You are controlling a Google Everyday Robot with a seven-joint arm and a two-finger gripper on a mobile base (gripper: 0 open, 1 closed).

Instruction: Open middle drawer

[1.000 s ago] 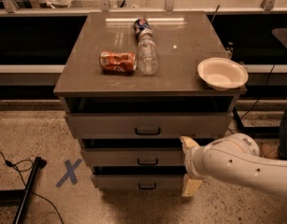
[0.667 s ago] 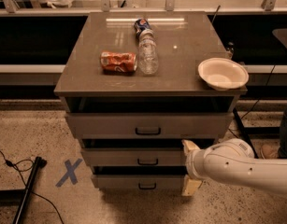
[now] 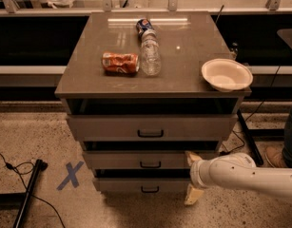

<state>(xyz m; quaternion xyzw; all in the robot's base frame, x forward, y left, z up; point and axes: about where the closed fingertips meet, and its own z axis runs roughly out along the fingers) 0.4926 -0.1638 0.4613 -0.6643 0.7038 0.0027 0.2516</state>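
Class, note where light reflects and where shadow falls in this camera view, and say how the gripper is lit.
Camera view: overhead light glares in a pale streak along the far part of the tabletop. Camera view: deep shadow fills the gap just above the middle drawer. Camera view: the open gripper, in front of the drawers' right end, is brightly lit.

Worktop [image 3: 183, 87]: orange can [image 3: 120, 62] on its side, touching a clear plastic bottle [image 3: 150, 56] lying lengthwise. Blue can [image 3: 144, 25] at the bottle's far end. White bowl [image 3: 226, 74] upright at the right front corner, overhanging the edge. Floor, left: blue tape X [image 3: 70, 175], near a black pole [image 3: 29, 194].
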